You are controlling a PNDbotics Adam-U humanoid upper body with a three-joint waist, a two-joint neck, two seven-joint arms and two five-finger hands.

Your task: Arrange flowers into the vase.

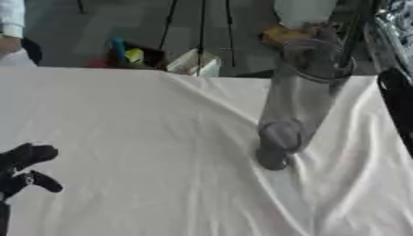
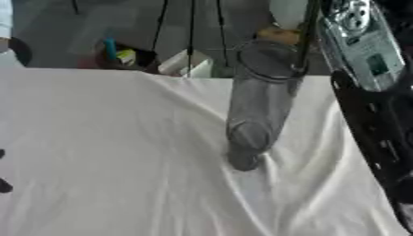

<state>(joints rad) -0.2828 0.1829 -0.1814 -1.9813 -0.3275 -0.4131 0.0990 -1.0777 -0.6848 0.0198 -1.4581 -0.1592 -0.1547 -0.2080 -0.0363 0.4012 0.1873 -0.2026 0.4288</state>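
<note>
- The left hand point(image 1: 28, 168) shows at the lower left edge of the left eye view, its dark fingers relaxed and spread, holding nothing and resting low over the worktop point(image 1: 137, 152).
- The right arm point(image 2: 367, 106) comes down the right edge of the right eye view; its hand is out of sight in both views, so whether it carries a flower cannot be told.
- The vase point(image 1: 298, 97) stands well off to the right of the left hand and farther away, on the white cloth that covers the worktop.
- It is a tall, clear glass cylinder with a thick round base and an open mouth; a dark green stem reaches down into it at the right side.
- No flowers lie on the cloth; a yellowish shape point(image 1: 286, 33) sits just beyond the rim, too blurred to name.
- Judged from this, the task is well under way: a stem is already at the vase's mouth.
</note>
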